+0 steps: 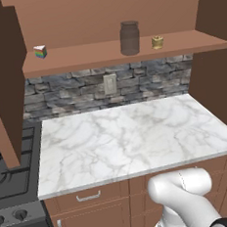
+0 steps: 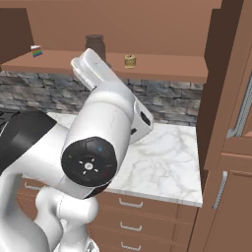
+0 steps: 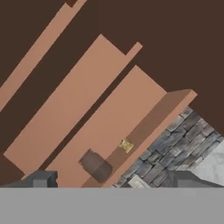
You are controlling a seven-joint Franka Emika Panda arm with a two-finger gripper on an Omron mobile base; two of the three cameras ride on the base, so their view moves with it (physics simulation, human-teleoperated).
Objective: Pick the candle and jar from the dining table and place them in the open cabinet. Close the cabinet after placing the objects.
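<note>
Jar (image 1: 129, 37) anchors our shelf (image 1: 80, 57): candle (image 1: 158, 42) just right of it, rainbow wedge (image 1: 40, 51) far left, marble counter (image 1: 132, 133) below. Our gripper (image 3: 113, 180) gapes wide, empty.

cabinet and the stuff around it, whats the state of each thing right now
cabinet: doors open
jar: upright on the cabinet shelf, lid on
candle: upright on the shelf, just right of the jar, apart from it
rainbow wedge: on the shelf's left end
gripper: open, holding nothing
drawers: shut
stove knobs: setting cannot be told
</note>
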